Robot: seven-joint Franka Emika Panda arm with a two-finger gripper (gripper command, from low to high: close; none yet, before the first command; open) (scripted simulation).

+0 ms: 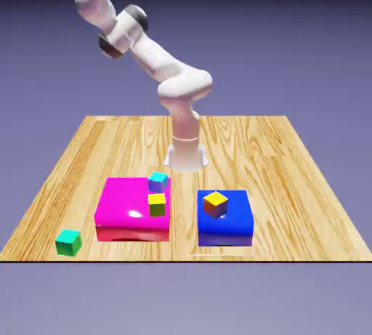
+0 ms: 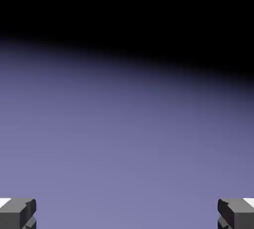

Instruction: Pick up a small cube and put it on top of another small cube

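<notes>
Near left table corner: green cube (image 1: 68,242), alone on wood table (image 1: 290,181). Gripper (image 2: 127,215) high, aimed at backdrop, fingers wide apart, nothing held. Risk: cube tiny, sits near edge; off-centre descent could nudge it off. Cyan cube (image 1: 158,181), yellow cube (image 1: 157,204) on glossy magenta block (image 1: 120,206); all hard-edged, smooth.

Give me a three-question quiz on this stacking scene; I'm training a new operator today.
1. True or false: the teal-green cube sits on the magenta block.
2. Which block carries two small cubes? A) magenta B) blue
3. Fill in: the hand view shows the gripper with jaws ____, nothing between them.

Key: 1 false, it lies on the table. 2 A; the blue block bears one. 3 open.
</notes>
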